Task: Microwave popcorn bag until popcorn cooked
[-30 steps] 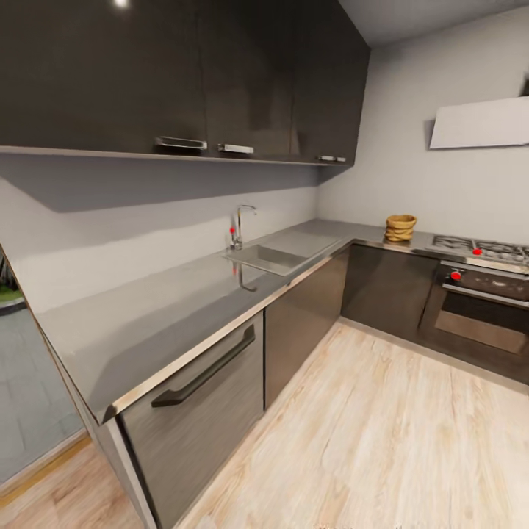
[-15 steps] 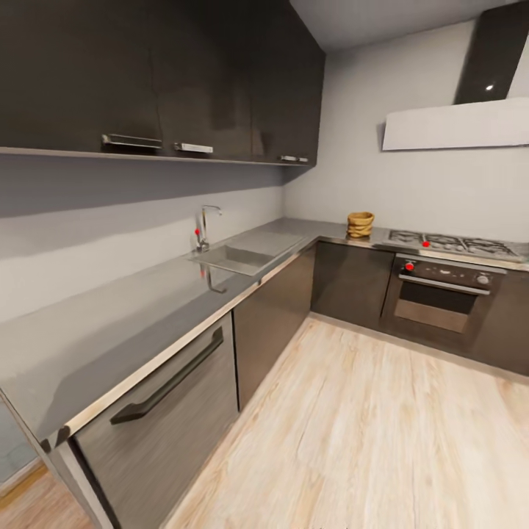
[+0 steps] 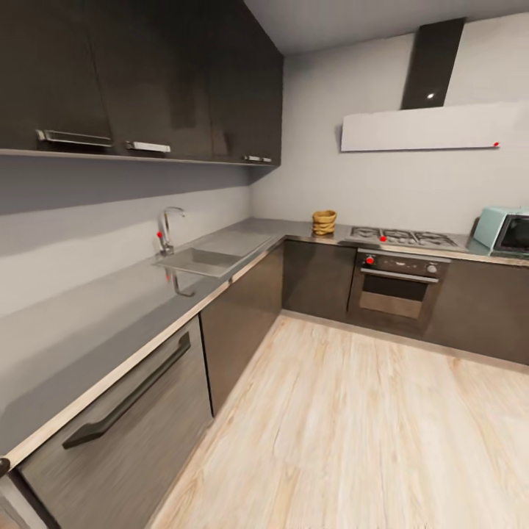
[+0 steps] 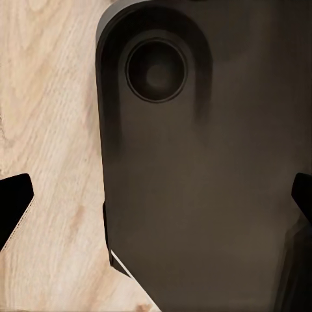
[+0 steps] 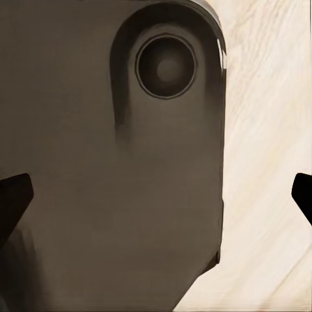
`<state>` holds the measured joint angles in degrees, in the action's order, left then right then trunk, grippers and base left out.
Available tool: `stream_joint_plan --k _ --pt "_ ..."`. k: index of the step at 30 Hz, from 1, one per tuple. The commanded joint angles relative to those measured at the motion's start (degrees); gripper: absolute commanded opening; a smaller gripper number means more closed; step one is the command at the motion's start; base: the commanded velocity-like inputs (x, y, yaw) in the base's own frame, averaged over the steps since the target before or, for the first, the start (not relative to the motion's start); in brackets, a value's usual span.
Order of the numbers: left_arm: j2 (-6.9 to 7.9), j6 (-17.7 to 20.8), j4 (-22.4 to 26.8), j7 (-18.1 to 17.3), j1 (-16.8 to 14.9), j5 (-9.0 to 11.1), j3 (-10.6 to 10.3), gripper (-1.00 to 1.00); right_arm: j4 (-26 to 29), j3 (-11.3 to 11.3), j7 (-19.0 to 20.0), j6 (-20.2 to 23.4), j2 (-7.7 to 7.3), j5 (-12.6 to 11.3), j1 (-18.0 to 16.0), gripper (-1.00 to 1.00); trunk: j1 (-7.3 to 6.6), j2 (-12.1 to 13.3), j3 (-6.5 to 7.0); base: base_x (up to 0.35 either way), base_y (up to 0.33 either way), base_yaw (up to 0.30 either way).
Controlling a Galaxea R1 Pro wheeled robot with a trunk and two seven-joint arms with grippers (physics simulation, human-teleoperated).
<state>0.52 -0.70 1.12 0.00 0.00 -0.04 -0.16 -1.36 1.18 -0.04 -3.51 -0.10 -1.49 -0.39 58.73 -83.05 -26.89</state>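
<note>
The popcorn bag (image 3: pixel 323 222), a small tan sack with a rolled rim, stands on the grey countertop (image 3: pixel 294 229) near the far corner, left of the hob. The pale blue microwave (image 3: pixel 505 231) sits on the countertop at the right edge of the head view, its dark-framed door partly cut off. In the left wrist view my left gripper (image 4: pixel 156 205) is open, its dark fingertips (image 4: pixel 13 209) far apart over my dark base and the wood floor. My right gripper (image 5: pixel 158 198) is likewise open with nothing between its fingertips (image 5: pixel 13 201).
A sink with a tap (image 3: pixel 167 231) is set into the left run of countertop. A steel gas hob (image 3: pixel 400 236) and a dark oven (image 3: pixel 397 286) lie between bag and microwave, under a hood (image 3: pixel 419 126). Wood floor (image 3: pixel 353 426) stretches ahead; cabinet fronts (image 3: pixel 125 411) line the left.
The head camera has swung to the right, so the whole kitchen has slid leftward in the picture. The microwave has come into view at the right edge.
</note>
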Motion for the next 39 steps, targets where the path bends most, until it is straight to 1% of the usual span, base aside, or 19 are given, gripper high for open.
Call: stream_joint_plan --k 1,16,24,39 --pt "0.01 -0.08 0.02 0.00 0.00 -0.02 -0.02 1.00 -0.14 0.12 -0.04 -0.44 -0.02 -0.17 -0.05 1.00 0.00 -0.02 -0.04 0.000 0.000 -0.288" --pt "0.01 -0.04 0.02 0.00 0.00 0.00 -0.02 1.00 -0.22 0.40 0.39 -0.80 -0.48 -0.18 -0.05 1.00 0.00 -0.02 -0.04 0.000 0.000 -0.288" --pt "0.01 -0.05 0.02 0.00 0.00 -0.01 -0.02 1.00 -0.22 0.40 0.40 -0.89 -0.19 -0.18 -0.05 1.00 0.00 -0.02 -0.04 0.000 0.000 -0.290" --pt "0.01 -0.05 0.02 0.00 0.00 -0.04 -0.02 1.00 -0.22 0.40 0.40 -1.64 -0.27 -0.18 -0.05 1.00 0.00 -0.02 -0.04 0.000 0.000 -0.293"
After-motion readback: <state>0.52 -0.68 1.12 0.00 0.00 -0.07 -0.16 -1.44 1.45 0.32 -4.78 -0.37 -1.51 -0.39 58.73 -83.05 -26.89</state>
